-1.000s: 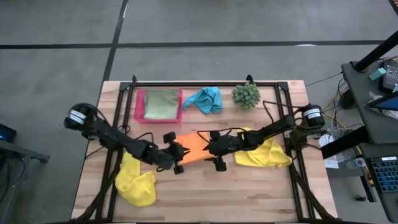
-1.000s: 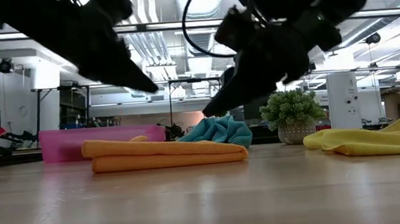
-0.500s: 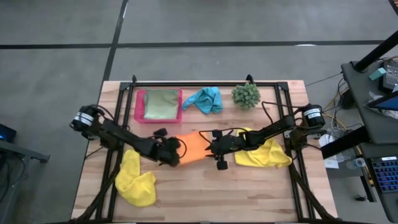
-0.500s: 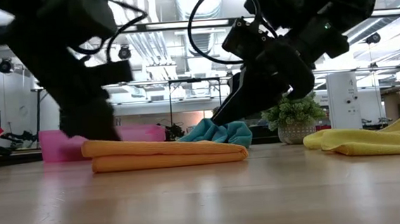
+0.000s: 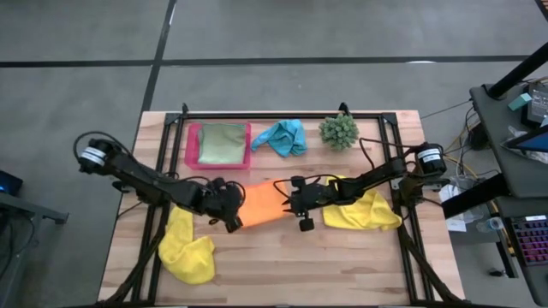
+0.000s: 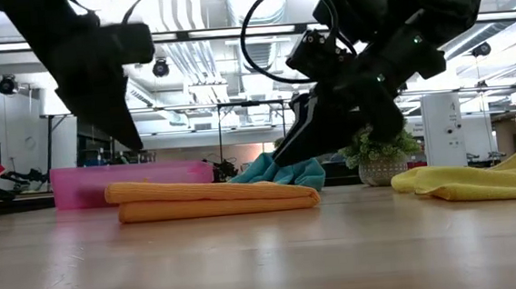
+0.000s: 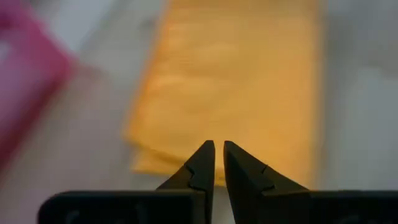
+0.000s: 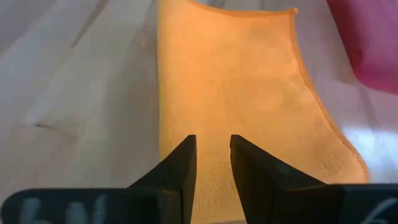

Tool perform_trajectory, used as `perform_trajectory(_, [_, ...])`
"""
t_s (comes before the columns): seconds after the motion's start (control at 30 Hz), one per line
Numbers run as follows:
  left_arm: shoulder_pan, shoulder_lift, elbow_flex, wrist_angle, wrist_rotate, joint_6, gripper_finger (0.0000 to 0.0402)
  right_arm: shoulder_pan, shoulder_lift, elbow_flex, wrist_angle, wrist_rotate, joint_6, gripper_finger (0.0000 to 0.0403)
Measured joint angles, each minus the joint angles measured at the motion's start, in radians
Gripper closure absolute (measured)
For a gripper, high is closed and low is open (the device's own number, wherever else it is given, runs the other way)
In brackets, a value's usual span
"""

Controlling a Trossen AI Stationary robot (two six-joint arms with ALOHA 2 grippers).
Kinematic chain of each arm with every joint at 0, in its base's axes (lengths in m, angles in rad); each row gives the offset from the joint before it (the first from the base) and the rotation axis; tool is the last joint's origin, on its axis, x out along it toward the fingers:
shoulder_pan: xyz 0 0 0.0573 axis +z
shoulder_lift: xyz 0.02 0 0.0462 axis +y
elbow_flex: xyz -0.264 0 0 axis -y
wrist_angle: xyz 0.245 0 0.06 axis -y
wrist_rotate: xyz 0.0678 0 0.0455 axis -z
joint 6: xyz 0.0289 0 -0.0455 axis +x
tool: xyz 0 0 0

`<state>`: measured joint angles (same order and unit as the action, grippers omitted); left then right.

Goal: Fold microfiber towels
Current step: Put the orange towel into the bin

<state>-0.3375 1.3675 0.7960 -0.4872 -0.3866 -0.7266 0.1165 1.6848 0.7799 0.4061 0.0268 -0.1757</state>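
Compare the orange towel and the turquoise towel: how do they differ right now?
The orange towel lies folded flat in neat layers mid-table; the turquoise towel sits crumpled in a heap at the back edge. Both grippers, left and right, flank the orange one; none is near the turquoise. Both are plain bright cloths.

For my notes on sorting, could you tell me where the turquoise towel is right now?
In the high view, the turquoise towel lies crumpled at the table's far edge, between the pink tray and the green plant ball.
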Motion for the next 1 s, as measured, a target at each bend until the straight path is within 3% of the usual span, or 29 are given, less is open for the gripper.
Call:
perform_trajectory(0.27, [-0.027,0.062,-0.013,0.262,0.139,0.079,0.0367,0.001,0.0,0.0,-0.005,-0.008,0.007,0.029])
perform_trajectory(0.5, [-0.028,0.143,-0.012,0.267,0.118,0.105,0.03,-0.001,0.0,0.0,0.002,-0.008,-0.02,0.0236])
perform_trajectory(0.63, [-0.028,0.174,-0.006,0.268,0.099,0.094,0.0271,-0.013,-0.001,0.0,0.028,0.002,0.051,0.0213])
perform_trajectory(0.77, [-0.026,0.159,0.002,0.244,0.123,-0.073,0.0261,-0.035,-0.011,0.0,0.014,0.049,0.16,0.0197])
perform_trajectory(0.93, [-0.016,0.067,-0.002,0.135,0.158,-0.498,0.026,-0.078,-0.018,0.0,-0.014,0.106,0.327,0.0179])
perform_trajectory(1.0, [-0.017,0.033,-0.011,0.118,0.159,-0.582,0.026,-0.096,-0.02,0.0,-0.012,0.108,0.362,0.0172])
